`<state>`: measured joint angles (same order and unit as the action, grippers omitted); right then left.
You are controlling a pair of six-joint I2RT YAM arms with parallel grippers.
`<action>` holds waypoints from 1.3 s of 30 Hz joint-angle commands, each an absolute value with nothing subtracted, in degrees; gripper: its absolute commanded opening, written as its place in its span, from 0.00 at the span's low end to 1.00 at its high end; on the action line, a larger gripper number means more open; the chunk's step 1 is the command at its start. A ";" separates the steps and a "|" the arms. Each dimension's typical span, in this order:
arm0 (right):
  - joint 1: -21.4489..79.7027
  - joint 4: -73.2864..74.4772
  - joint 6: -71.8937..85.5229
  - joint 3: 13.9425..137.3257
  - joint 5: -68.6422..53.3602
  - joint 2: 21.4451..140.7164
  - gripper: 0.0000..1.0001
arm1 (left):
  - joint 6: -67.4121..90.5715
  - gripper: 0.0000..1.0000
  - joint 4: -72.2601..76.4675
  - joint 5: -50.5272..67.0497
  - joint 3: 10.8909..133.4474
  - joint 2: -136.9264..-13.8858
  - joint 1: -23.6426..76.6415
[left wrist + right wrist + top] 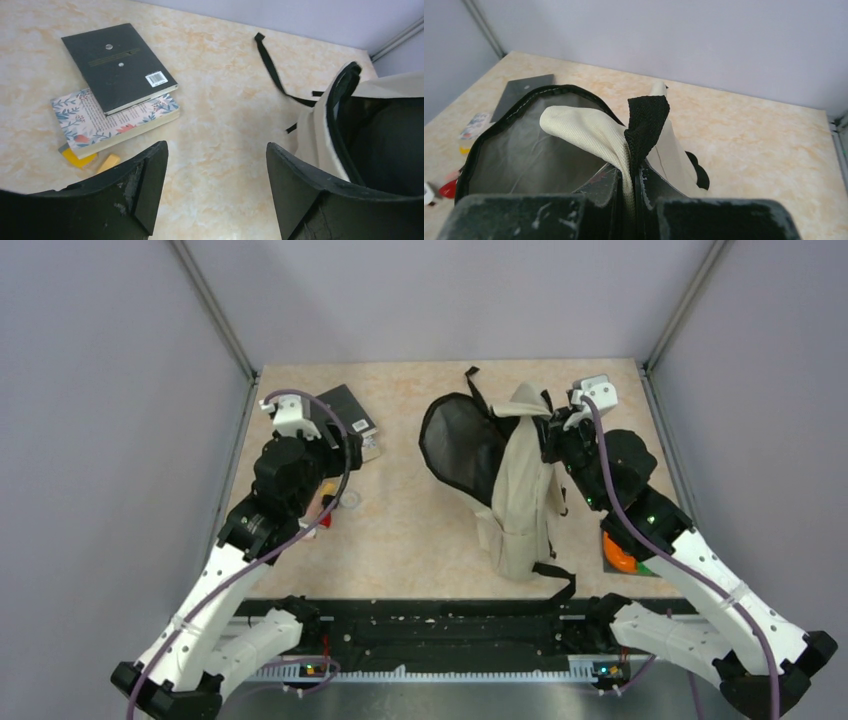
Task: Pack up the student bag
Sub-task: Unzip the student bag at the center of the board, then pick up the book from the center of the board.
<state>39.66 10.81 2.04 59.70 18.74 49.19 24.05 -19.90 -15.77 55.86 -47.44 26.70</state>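
Note:
The student bag is a cream backpack lying at the table's middle right, its dark mouth gaping to the left. My right gripper is shut on its top edge. In the right wrist view the jaws pinch cream fabric and a black webbing loop, holding the mouth up. My left gripper hovers open and empty beside the books. In the left wrist view its fingers stand wide over bare table, with the bag's rim to the right.
A black notebook lies on a floral book at the back left, with yellow pieces beside them. A small red item and a clear round one lie under the left arm. An orange object sits near the right arm. Grey walls close three sides.

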 commanded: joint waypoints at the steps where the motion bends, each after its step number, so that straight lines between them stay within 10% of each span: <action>1: 40.09 1.37 0.35 61.64 27.08 49.17 0.00 | 22.10 0.77 -24.70 -16.93 60.46 -51.22 25.24; 18: 40.10 -6.92 0.28 55.73 23.30 48.30 0.00 | 44.77 0.92 -0.72 4.55 59.90 -78.66 -7.04; 39: 40.12 -7.15 1.92 55.14 20.42 45.25 0.00 | 48.21 0.90 9.50 16.54 74.97 -112.57 -14.50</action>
